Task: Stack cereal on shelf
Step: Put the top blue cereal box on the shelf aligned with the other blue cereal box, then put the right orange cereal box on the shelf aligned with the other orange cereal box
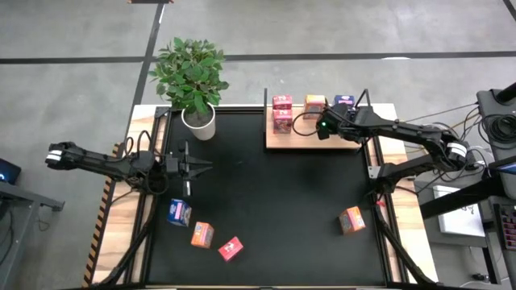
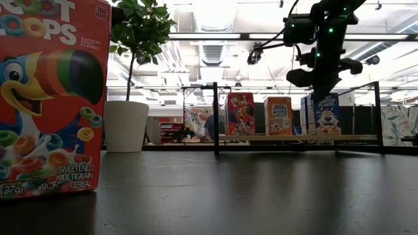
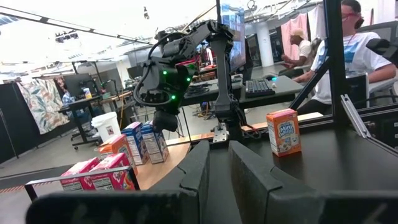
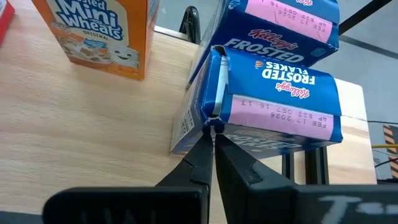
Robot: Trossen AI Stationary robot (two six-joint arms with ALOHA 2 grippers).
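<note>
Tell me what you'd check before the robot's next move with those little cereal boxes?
1. Right gripper shut, tips at a blue box's flap edge: ok.
2. Actually gripping that box: cannot tell.
3. Shelf has bare room: ok.
4. Left gripper open, holding nothing, over the table: ok.
5. All boxes shelved: not ok; a blue one, two orange and a red one remain on the table.
</note>
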